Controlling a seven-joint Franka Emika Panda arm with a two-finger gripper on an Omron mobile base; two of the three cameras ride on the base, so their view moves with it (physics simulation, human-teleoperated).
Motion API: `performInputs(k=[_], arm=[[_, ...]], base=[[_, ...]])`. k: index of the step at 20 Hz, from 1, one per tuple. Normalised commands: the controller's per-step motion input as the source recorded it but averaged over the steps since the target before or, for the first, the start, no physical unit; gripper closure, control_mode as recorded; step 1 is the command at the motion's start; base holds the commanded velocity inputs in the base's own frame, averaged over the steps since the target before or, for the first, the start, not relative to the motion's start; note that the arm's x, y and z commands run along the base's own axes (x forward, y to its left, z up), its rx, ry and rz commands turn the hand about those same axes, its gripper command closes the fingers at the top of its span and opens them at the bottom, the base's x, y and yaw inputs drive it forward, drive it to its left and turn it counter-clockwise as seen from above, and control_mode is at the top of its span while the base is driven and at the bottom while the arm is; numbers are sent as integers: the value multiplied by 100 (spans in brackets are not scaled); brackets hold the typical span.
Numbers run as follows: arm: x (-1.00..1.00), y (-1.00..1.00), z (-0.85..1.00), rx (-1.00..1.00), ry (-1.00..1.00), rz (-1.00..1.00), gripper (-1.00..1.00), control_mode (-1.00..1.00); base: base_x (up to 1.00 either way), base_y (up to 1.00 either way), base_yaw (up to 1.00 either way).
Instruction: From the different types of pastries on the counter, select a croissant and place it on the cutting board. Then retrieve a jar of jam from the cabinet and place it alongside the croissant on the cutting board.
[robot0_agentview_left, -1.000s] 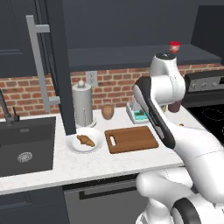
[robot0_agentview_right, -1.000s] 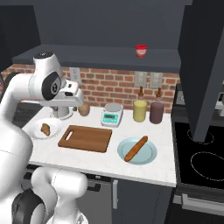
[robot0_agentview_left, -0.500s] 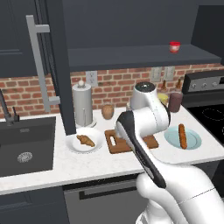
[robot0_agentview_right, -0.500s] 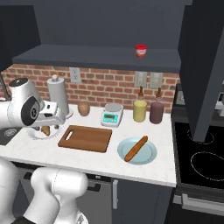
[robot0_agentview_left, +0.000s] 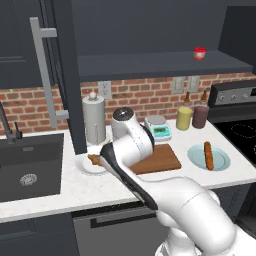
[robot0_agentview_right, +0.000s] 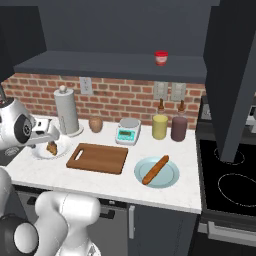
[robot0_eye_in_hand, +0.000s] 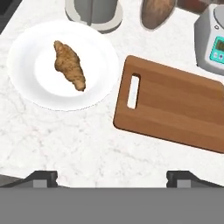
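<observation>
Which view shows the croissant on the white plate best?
The hand view: the croissant lies whole and unobstructed on its white plate. In the left base view the arm hides its right end; in the right base view it is small and partly hidden.

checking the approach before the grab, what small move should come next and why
Probably shift the hand toward the croissant and lower. It lies untouched on its white plate, off to one side of the open fingers, and the board holds nothing yet.
</observation>
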Motion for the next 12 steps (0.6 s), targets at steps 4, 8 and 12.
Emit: performInputs(k=[4, 8, 12], arm=[[51, 30, -30, 0, 13, 0, -100, -100], [50, 22, -44, 0, 19, 0, -100, -100], [52, 23, -44, 0, 17, 0, -100, -100]], base=[[0, 0, 0], [0, 0, 0], [0, 0, 0]])
